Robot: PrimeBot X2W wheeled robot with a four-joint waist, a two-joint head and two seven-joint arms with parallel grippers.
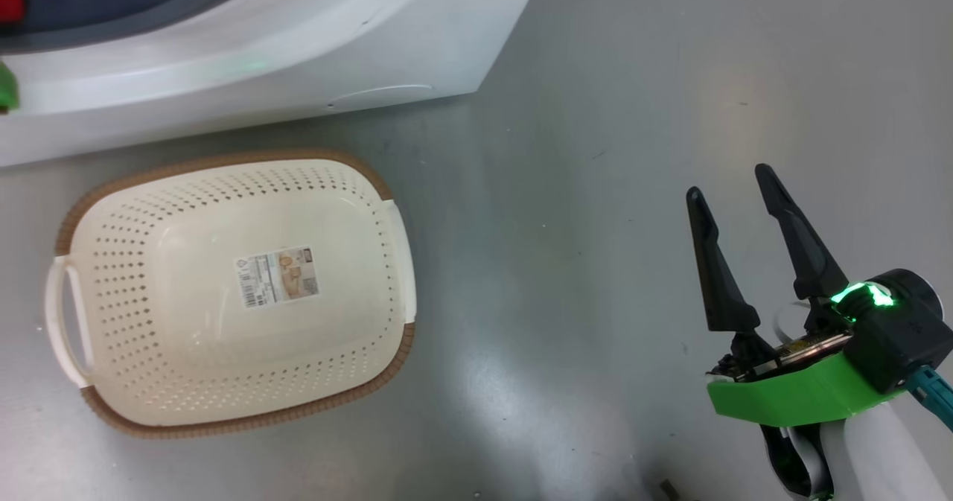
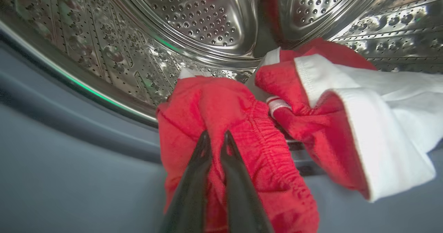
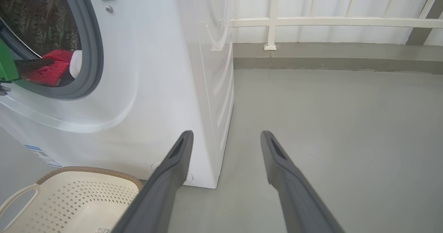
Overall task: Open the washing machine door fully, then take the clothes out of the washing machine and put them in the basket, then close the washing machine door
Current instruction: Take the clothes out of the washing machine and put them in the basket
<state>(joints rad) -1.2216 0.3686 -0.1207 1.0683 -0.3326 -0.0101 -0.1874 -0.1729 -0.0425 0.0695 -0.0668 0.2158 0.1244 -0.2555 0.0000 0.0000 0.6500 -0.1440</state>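
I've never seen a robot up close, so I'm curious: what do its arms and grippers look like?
Each gripper has two long, dark fingers tapering to narrow tips, as on the right gripper and the left gripper. At the right gripper's base sits a bright green plastic shroud, then a black rounded wrist housing with a glowing green light. The forearm is pale white.

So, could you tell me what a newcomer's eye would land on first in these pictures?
The bright red-and-white clothes lie at the mouth of the steel drum, with the left gripper pinching red fabric in its jaws. In the head view the cream basket sits on the grey floor before the washing machine, holding just a paper label, while the right gripper hangs to its right, jaws apart.
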